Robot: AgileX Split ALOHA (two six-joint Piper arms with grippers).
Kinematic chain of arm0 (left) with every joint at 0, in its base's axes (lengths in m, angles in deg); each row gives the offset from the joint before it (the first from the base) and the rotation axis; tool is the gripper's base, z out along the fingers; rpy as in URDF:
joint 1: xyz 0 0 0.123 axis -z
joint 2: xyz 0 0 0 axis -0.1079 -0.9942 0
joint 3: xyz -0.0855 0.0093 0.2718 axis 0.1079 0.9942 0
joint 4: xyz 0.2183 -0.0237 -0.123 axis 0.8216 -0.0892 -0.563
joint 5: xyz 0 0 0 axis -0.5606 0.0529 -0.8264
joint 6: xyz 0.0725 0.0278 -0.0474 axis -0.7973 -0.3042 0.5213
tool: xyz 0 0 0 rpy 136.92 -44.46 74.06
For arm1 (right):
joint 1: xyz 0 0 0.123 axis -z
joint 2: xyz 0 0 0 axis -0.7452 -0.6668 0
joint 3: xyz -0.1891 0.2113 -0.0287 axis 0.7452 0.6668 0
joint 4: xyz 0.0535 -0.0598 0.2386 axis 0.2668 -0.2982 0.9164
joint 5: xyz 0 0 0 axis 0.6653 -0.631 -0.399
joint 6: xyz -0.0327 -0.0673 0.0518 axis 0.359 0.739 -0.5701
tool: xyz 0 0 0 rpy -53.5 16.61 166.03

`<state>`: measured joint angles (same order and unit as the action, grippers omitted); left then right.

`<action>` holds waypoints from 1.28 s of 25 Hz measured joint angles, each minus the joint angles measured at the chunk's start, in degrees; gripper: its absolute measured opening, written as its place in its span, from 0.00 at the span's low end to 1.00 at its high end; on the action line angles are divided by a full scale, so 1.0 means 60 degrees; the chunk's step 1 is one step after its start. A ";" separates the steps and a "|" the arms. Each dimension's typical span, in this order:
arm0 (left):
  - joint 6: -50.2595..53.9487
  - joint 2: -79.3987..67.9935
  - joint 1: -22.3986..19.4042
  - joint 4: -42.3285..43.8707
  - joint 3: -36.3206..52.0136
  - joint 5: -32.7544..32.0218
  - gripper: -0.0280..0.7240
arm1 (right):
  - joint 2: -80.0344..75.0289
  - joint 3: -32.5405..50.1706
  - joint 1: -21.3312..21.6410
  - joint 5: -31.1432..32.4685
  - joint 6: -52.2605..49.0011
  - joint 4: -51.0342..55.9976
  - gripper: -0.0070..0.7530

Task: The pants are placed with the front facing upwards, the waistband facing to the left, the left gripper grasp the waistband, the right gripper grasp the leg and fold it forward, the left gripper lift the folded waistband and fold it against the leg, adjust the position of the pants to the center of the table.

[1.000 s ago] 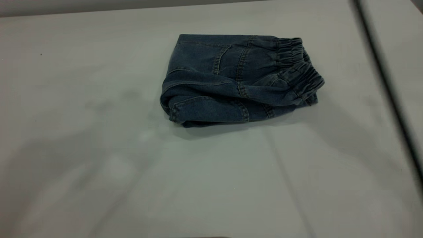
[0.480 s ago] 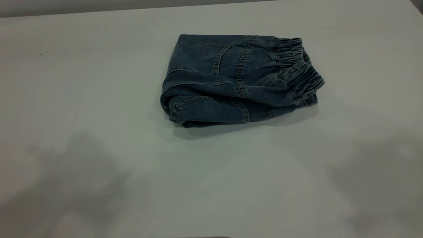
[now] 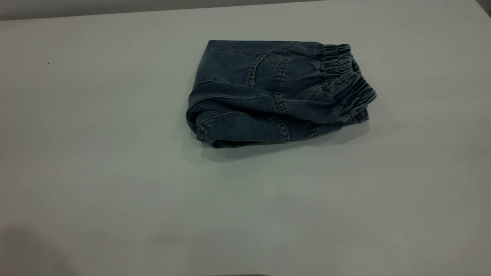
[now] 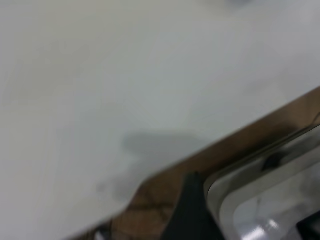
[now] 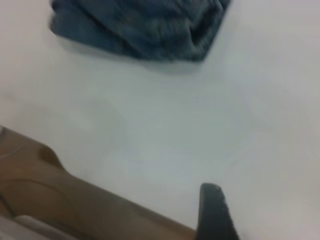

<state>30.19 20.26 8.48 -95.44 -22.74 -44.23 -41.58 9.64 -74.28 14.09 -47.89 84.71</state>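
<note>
The pants (image 3: 268,92) lie folded into a compact blue denim bundle on the table (image 3: 115,172), a little behind and right of its middle. Their elastic waistband (image 3: 345,76) is on top at the bundle's right end, and a folded edge with tan stitching faces front left. No leg lies spread out. Neither arm shows in the exterior view. A dark part of my left gripper (image 4: 190,210) hangs over the table's edge, away from the pants. The right gripper (image 5: 214,212) is above bare table near another edge, with the pants (image 5: 140,25) well beyond it.
Bare table surrounds the bundle on all sides. Beyond the table's edge, the left wrist view shows brown floor (image 4: 160,195) and a pale metal-looking frame (image 4: 265,200). Brown floor (image 5: 45,195) also shows in the right wrist view.
A blurred dark streak at the right edge has gone and the arms' shadows have drained off the table toward the front corners. The pants have not moved.
</note>
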 joint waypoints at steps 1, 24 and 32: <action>0.0225 0.0243 0.0000 0.0172 0.0405 0.0030 0.81 | 0.0431 0.0348 0.0000 -0.0048 -0.0010 -0.0089 0.52; 0.0559 0.4436 0.0000 0.0277 0.3313 0.0550 0.81 | 0.2794 0.1899 0.0000 0.0092 0.0074 0.0215 0.52; 0.0559 0.4525 -0.0340 0.0259 0.3313 0.0550 0.81 | 0.2852 0.1909 0.1703 0.0092 0.0083 0.0267 0.52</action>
<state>33.54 47.41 6.45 -93.88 -2.86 -40.93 -24.46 21.09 -64.06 14.64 -47.39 86.32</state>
